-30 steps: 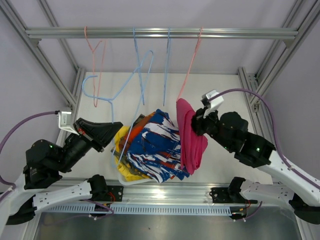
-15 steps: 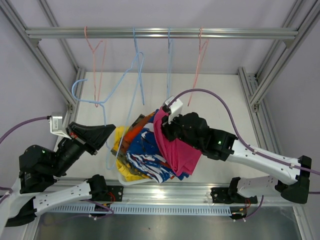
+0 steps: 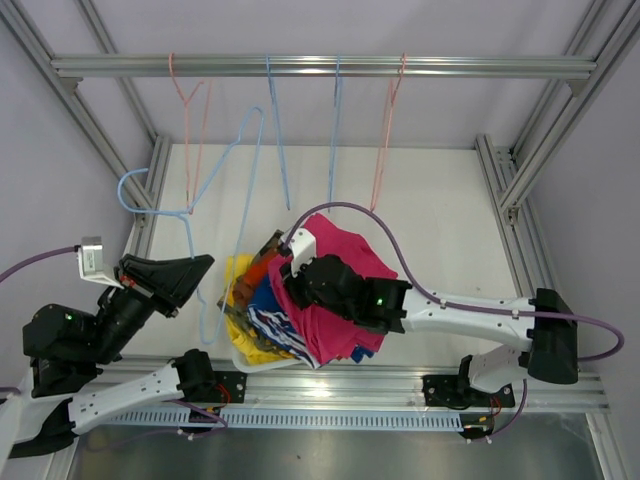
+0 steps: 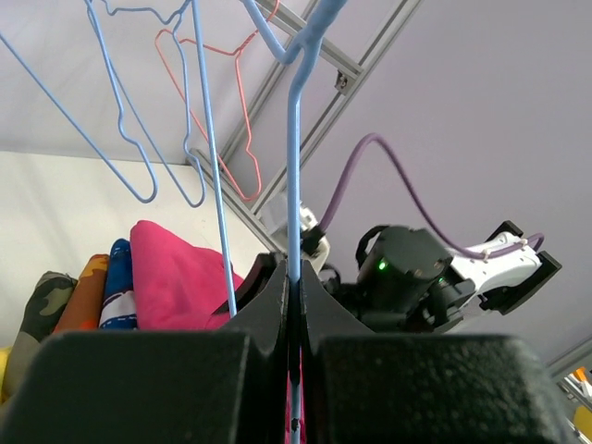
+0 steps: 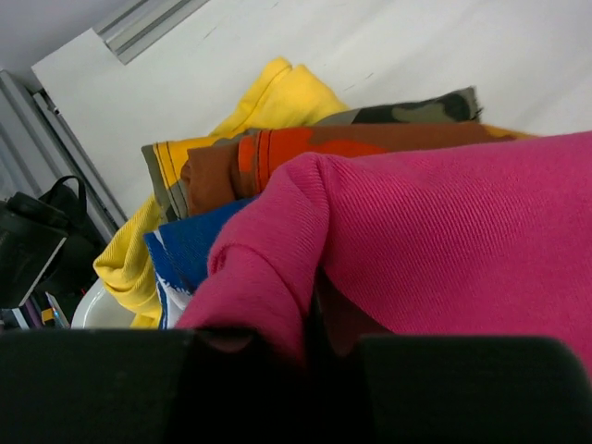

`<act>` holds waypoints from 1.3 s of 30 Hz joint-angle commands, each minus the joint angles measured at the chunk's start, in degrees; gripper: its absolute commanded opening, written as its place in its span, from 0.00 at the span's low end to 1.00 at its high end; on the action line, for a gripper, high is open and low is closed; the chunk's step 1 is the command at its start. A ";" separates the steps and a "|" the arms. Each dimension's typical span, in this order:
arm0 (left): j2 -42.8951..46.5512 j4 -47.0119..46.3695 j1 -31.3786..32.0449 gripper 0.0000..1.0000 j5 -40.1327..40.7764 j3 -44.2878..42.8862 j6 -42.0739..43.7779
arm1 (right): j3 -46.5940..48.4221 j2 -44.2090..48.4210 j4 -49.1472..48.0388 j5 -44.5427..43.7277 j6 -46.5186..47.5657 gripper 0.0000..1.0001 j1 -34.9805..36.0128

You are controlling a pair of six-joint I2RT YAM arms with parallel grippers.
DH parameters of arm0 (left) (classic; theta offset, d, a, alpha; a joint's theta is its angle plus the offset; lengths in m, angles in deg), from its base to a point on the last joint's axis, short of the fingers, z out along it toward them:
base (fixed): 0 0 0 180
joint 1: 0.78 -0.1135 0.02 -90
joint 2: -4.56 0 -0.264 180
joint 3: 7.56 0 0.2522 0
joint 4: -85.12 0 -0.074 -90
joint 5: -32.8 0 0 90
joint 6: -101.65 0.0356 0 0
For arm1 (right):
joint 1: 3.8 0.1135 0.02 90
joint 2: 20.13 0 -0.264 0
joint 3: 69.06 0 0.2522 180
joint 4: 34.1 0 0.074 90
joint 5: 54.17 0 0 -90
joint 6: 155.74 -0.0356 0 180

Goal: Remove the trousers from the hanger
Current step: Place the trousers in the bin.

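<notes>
The right end effector (image 3: 292,272) is closed narrowly on the pink trousers (image 3: 345,250), held over the pile of other trousers (image 3: 262,315) at the centre of the frame. At lower left, the left end effector (image 3: 198,270) is pinched tightly on a blue hanger (image 4: 296,185).

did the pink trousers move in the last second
Yes. The pink trousers shifted left, away from the right table rail, onto the garment pile, gripped by the right end effector.

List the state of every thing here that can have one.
Left pincer, shut on the blue hanger.
Blue hanger, off the rail, held up.
Right pincer, shut on the magenta trousers.
Magenta trousers, off any hanger, atop the other trousers.
Other trousers, piled, unhung.
Four rail hangers, hanging empty.
</notes>
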 commanded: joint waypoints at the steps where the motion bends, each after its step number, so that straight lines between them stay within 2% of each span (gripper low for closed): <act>1: 1.80 -0.12 0.14 0.01 1.02 1.90 -1.26 | -3.80 -1.32 -11.81 3.49 -8.43 0.21 1.87; 2: 2.07 -0.21 0.22 0.00 1.02 2.17 -1.43 | -4.76 -2.28 -13.21 4.62 -9.39 0.37 1.96; 4: 2.42 -0.30 0.14 0.00 0.93 2.87 -1.52 | -6.52 -2.90 -13.92 5.42 -11.59 0.58 2.40; 12: 1.10 -1.09 0.14 0.00 0.23 4.72 -2.14 | -6.45 0.78 -13.31 11.48 -12.74 0.66 4.07; 20: 0.14 -2.76 0.14 0.01 -0.04 4.46 -1.26 | -5.39 7.72 -9.97 13.42 -11.87 0.69 4.60; 23: 0.14 -3.29 0.14 0.00 0.05 4.55 -1.00 | -6.53 10.27 -9.97 12.46 -11.43 0.61 4.68; 25: 0.05 -3.46 0.14 0.00 0.05 4.72 -1.00 | -7.50 10.98 -9.62 10.19 -10.90 0.45 4.60; 26: -0.13 -3.55 0.14 0.00 -0.12 4.72 -1.00 | -7.76 11.16 -9.53 9.48 -10.64 0.33 4.51; 30: -0.39 -3.38 0.14 0.00 -0.30 4.90 -1.44 | -7.50 9.58 -9.00 7.27 -9.93 0.12 4.16; 36: -0.22 -2.32 0.14 0.00 -0.04 4.55 -1.52 | -7.06 5.37 -9.70 8.58 -10.37 0.03 1.18; 39: -0.04 -1.62 0.14 0.00 0.23 4.37 -1.35 | -7.50 3.00 -11.02 10.17 -10.81 0.02 -0.23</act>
